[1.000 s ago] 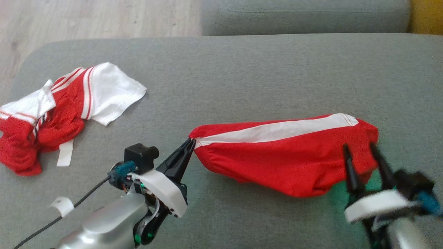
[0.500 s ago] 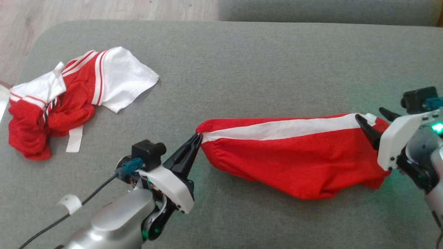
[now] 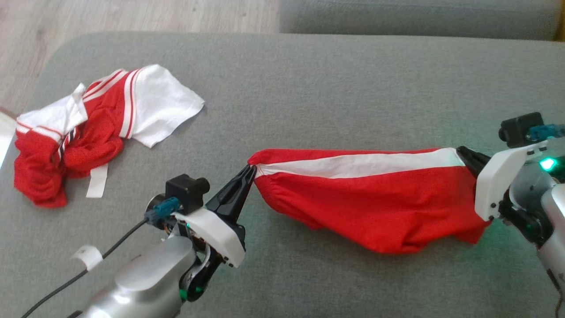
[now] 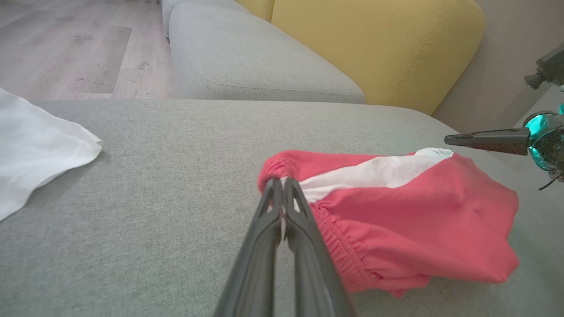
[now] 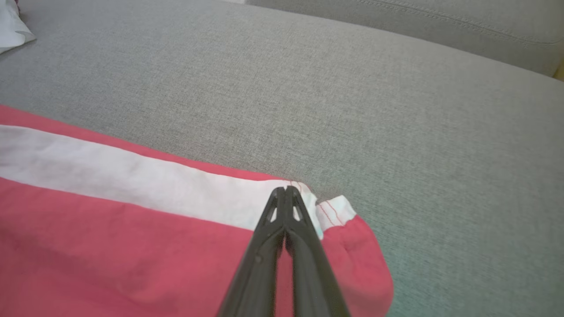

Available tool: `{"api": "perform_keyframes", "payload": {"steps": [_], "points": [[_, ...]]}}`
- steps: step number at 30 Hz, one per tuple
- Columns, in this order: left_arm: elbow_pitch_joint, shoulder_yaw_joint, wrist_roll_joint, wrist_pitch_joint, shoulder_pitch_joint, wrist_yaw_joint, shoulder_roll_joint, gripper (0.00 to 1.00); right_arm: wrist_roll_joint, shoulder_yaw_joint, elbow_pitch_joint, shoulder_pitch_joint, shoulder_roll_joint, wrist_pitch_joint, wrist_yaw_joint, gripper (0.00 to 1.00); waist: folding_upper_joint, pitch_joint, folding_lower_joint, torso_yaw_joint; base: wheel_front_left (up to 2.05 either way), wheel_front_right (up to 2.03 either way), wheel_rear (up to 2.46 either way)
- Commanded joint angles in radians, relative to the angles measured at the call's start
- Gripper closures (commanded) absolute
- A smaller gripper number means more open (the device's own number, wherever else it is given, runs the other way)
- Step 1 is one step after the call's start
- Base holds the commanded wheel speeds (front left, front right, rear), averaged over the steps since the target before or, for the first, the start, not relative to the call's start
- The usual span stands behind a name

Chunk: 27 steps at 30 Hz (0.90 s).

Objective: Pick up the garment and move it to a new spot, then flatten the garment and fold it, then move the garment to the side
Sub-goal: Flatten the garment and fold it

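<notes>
The garment (image 3: 362, 207) is a pair of red shorts with a white side stripe, lying stretched left to right on the grey sofa seat (image 3: 331, 88). My left gripper (image 3: 251, 170) is shut on the gathered waistband at its left end, seen close in the left wrist view (image 4: 282, 182). My right gripper (image 3: 461, 152) is shut at the right end, its tips just above the hem of the white stripe (image 5: 285, 189). The left wrist view also shows the right gripper (image 4: 447, 140) at the far end of the garment (image 4: 418, 229). Red cloth (image 5: 110, 229) spreads below the right fingers.
A second red and white garment (image 3: 88, 128) lies crumpled at the seat's left end; its white edge (image 4: 35, 145) shows in the left wrist view. A grey cushion (image 3: 419, 17) lies behind, a yellow cushion (image 4: 374, 44) beyond it, and wood floor (image 3: 132, 17) at the far left.
My right gripper swung from the garment's front right edge to its right end and shut just above the white stripe's hem. The left gripper kept its hold. The head camera shifted slightly.
</notes>
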Motion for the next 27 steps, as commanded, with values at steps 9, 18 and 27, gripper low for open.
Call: {"api": "perform_keyframes", "payload": {"steps": [9,18,27], "points": [[-0.017,0.044,0.007,-0.004,-0.006,0.004,0.049,1.00,0.049,-0.001,0.013,-0.009,-0.013,0.027,0.007,0.00,0.0000,-0.034,0.0000,-0.031,0.00,0.00,0.00],[-0.019,0.034,0.015,0.006,-0.022,0.001,0.045,1.00,0.055,0.029,0.112,-0.060,0.028,0.029,0.007,0.00,0.0000,-0.015,0.0000,-0.013,0.00,0.00,0.00],[-0.006,0.028,0.016,0.004,-0.024,-0.008,0.035,1.00,0.087,0.066,0.156,-0.110,0.036,-0.026,0.007,0.00,0.0000,-0.017,0.0000,0.001,0.00,0.00,0.00]]}}
